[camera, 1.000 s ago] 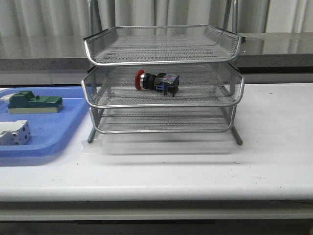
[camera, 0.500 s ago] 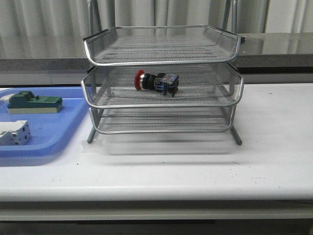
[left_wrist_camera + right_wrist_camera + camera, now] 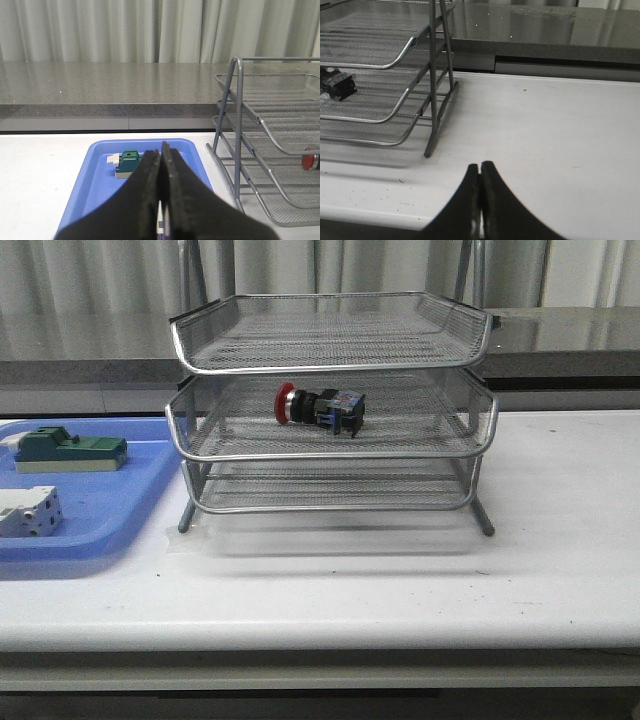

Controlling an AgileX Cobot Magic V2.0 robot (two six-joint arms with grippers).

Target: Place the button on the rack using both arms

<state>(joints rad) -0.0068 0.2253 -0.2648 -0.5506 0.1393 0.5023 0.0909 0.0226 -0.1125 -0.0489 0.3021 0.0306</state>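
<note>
Button [image 3: 320, 407] lying sideways in rack [image 3: 332, 452] middle tier, seen whole only from front. Left fingers [image 3: 161, 170] and right fingers [image 3: 480, 187] pressed together, empty, visible only in wrist views.

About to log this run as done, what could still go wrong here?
1. The button lies on its side in the middle tier of the rack; being round-bodied, it might roll if the rack is bumped.
2. The left gripper hangs shut over the blue tray, so a careless move could hit its parts.
</note>
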